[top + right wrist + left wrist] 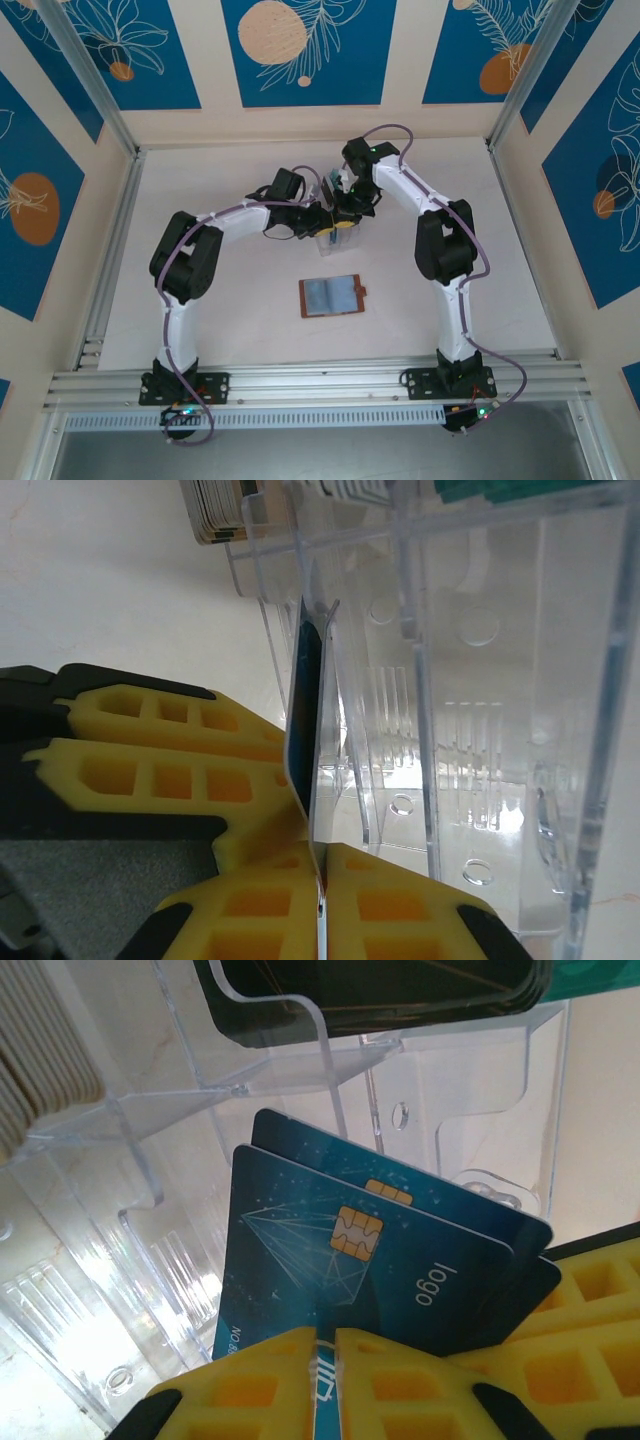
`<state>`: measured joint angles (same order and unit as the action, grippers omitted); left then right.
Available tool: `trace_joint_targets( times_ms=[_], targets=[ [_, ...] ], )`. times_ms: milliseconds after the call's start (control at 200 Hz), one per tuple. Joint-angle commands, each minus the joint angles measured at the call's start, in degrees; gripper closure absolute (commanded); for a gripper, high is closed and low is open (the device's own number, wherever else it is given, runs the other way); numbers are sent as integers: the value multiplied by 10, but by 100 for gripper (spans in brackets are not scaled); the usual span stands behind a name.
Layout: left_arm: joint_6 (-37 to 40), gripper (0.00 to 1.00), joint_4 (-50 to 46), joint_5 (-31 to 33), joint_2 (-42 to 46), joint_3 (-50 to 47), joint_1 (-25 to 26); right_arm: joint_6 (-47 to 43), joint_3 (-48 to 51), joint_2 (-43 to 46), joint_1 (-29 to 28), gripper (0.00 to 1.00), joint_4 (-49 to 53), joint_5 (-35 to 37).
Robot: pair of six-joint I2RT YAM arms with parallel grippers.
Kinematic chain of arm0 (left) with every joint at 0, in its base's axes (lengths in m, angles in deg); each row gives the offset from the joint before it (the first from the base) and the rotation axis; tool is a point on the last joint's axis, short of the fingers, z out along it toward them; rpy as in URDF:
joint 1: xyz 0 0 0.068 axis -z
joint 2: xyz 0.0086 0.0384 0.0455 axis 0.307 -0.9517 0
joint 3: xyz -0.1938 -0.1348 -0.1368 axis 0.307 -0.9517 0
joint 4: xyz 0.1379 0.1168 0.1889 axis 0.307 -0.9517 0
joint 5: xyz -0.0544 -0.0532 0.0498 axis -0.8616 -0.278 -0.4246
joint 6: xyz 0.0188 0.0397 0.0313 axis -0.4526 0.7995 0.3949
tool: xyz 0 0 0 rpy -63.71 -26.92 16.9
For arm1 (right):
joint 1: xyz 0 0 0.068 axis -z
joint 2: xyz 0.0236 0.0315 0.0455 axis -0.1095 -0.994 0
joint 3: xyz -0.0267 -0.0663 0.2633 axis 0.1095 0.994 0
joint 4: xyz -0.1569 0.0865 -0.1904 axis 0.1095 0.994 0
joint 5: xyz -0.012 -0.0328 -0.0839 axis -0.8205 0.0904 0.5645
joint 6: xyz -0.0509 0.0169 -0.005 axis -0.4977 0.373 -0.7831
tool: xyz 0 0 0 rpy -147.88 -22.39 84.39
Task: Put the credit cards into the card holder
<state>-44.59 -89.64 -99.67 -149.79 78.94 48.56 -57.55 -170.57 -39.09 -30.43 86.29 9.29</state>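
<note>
Left wrist view: the left end effector [325, 1345] is seen pinched narrow on the lower edge of blue cards [380, 1250], which are fanned just ahead of its pads against the clear rack [120, 1210]. A card edge is likewise clamped between the closed pads of the right end effector [320, 880], just beside a rack wall. The cards are judged light, stiff, thin and slick. A firm pinch well in from the edge is advised, since overlapped cards may slide apart. Both end effectors are hemmed closely by rack walls, so a lift clear is called for before any sideways travel. The holder [332, 296] is laid open on the tabletop [230, 330], well behind both end effectors towards the bases, with bare room around it
</note>
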Motion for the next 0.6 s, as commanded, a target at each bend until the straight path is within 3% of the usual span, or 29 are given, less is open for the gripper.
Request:
trace_joint_targets(
  times_ms=[0, 415, 595],
  targets=[
    [-5, 87, 8, 3, -24, 10, 13, 4, 22, 19, -9, 91, 5, -48],
    [-3, 87, 6, 4, -24, 10, 11, 8, 56, 44, -3, 86, -18, -85],
    [-4, 87, 6, 4, -23, 11, 12, 9, 65, 45, 0, 89, -25, -89]
  ],
)
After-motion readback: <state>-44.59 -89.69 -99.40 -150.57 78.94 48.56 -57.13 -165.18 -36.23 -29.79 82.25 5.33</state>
